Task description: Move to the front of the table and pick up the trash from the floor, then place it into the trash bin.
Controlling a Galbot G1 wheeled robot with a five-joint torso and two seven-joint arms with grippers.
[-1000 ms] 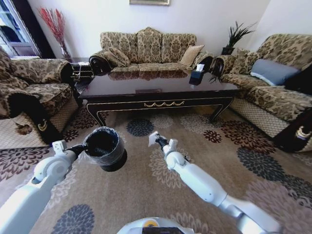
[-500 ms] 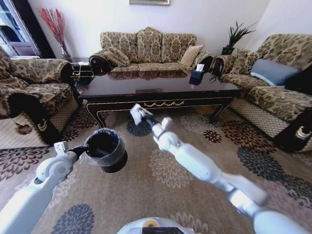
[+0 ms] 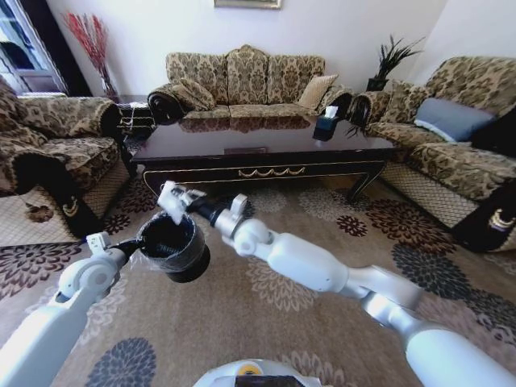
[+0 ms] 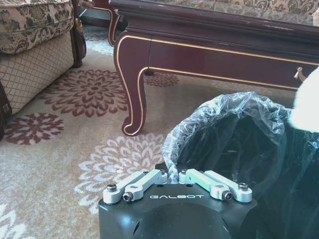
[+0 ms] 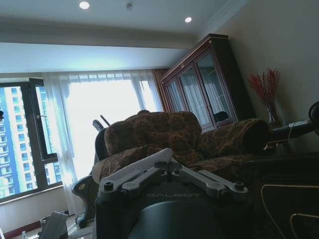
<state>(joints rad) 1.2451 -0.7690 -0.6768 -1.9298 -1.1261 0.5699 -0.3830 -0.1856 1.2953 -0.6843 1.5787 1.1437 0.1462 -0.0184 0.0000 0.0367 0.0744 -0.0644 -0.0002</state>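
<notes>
My left gripper (image 3: 131, 250) is shut on the rim of the black, bag-lined trash bin (image 3: 174, 244) and holds it up above the floor (image 3: 322, 266). The left wrist view shows those fingers (image 4: 144, 183) clamped on the bag-covered rim of the bin (image 4: 234, 144). My right arm reaches across to the left. Its gripper (image 3: 179, 201) is shut on a white piece of trash (image 3: 168, 193) just over the bin's far rim. That trash shows as a white blur (image 4: 306, 107) beside the bin opening. The dark table (image 3: 258, 141) stands just beyond.
Patterned sofas (image 3: 242, 81) ring the table on the left, back and right. A dark tissue box (image 3: 324, 125) sits on the tabletop. A carved table leg (image 4: 130, 89) is close behind the bin. Open carpet lies to the right of my arms.
My right arm has swung left and up from the middle of the carpet, carrying the white trash to the bin's rim. The left arm and bin have barely moved.
</notes>
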